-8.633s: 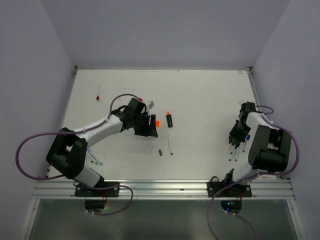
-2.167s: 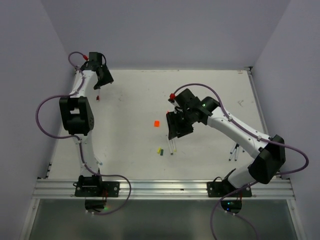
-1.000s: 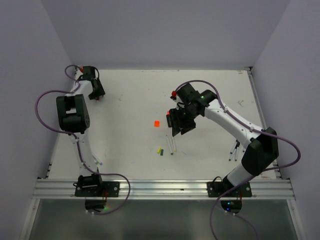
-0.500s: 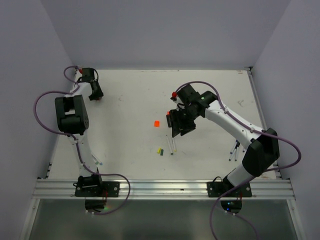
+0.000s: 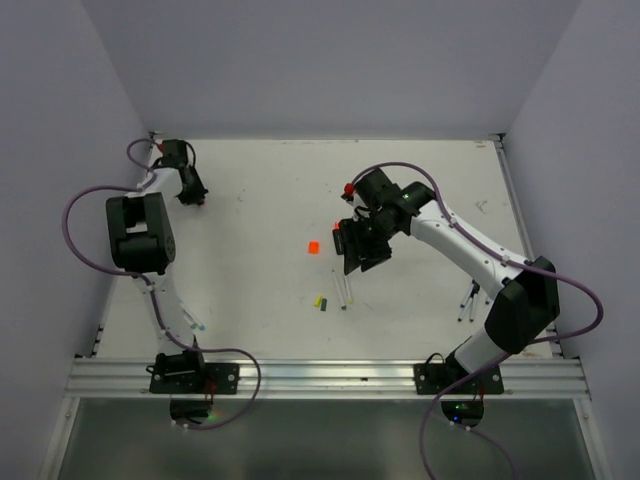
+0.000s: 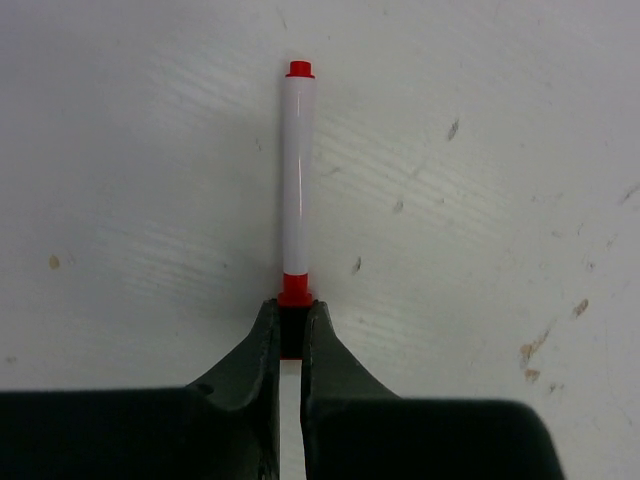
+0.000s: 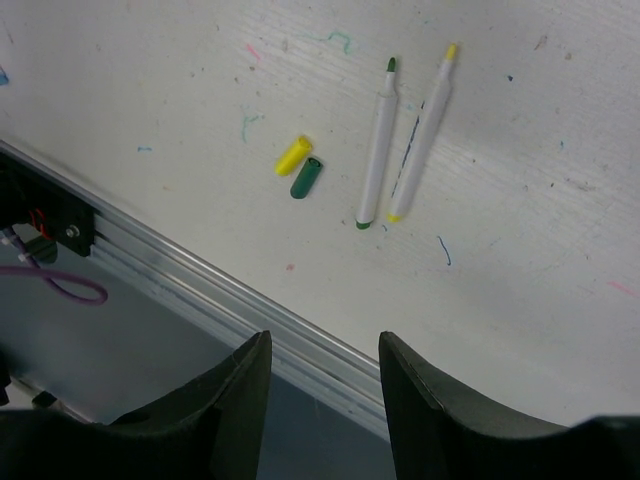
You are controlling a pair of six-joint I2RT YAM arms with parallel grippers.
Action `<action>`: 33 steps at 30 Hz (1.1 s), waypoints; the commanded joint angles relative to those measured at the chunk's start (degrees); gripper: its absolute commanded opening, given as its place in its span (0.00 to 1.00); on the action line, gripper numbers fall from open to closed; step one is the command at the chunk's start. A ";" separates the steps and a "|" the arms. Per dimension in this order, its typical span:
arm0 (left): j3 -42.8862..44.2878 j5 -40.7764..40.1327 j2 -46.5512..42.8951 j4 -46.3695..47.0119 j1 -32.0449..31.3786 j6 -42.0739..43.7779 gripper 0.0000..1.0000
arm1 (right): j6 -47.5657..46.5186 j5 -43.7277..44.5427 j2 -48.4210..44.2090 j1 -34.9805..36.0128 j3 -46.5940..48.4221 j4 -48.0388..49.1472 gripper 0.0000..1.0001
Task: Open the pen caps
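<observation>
Closure is the news: the left claw (image 6: 292,335), gaping a moment ago, now stands pinched together on the red cap (image 6: 295,292) at the near end of the red pen (image 6: 297,180) — well to the left of the orange cap (image 5: 312,246) and farther back. The white barrel lies flat on the desk (image 5: 420,170), pointing straight away from the fingers. That looks like the grip for the next uncapping, though nothing holds the barrel yet, so a pull alone would likely drag the whole pen.

Just nearer than the orange cap lie a yellow cap (image 7: 293,155) and a green cap (image 7: 305,178), side by side. Just right of them are the green pen (image 7: 377,145) and yellow pen (image 7: 420,130), tips bare, so those two are done. The right claw (image 7: 322,355) hangs just right of the orange cap, jaws apart and empty, as they were a second back.

Room: the red pen sits far left of the orange cap, with the left wall (image 5: 100,150) and the back edge close behind it. The clear way is therefore toward the orange cap, across bare desk. The front rail (image 7: 200,285) runs a little nearer than the loose caps — little margin there. More pens (image 5: 468,303) lie far right of the orange cap, near that edge.
</observation>
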 commanded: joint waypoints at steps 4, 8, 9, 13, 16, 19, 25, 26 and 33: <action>-7.21 10.82 -15.46 -4.26 -0.43 -7.31 0.00 | 1.20 -3.15 -1.04 -0.21 3.34 0.85 0.50; -14.23 15.74 -29.41 -5.23 -6.21 -10.04 0.00 | 4.88 -9.63 -3.42 -0.21 -1.05 8.14 0.50; -16.95 18.53 -32.33 -4.10 -7.27 -11.96 0.00 | 6.63 -10.96 -3.68 -0.21 -2.71 11.20 0.50; -30.21 31.73 -43.59 6.00 -13.25 -16.36 0.00 | 9.46 -15.19 -3.51 -0.21 -2.91 15.36 0.50; -33.84 39.99 -48.78 7.60 -15.71 -16.82 0.00 | 10.60 -16.60 -3.07 -0.21 -0.02 16.68 0.50; -38.41 45.88 -52.30 7.17 -18.35 -13.32 0.00 | 11.39 -15.99 -2.81 -0.21 3.59 16.77 0.49; -45.01 52.92 -56.44 6.54 -20.46 -10.84 0.00 | 15.78 -15.89 -2.54 -0.21 5.54 20.10 0.49; -45.19 54.06 -56.96 6.20 -20.82 -10.75 0.00 | 18.40 -17.29 -2.89 -0.21 3.88 21.59 0.48; -50.37 57.41 -60.92 15.49 -24.25 -16.62 0.00 | 26.60 -18.44 -4.13 0.05 -2.29 33.64 0.47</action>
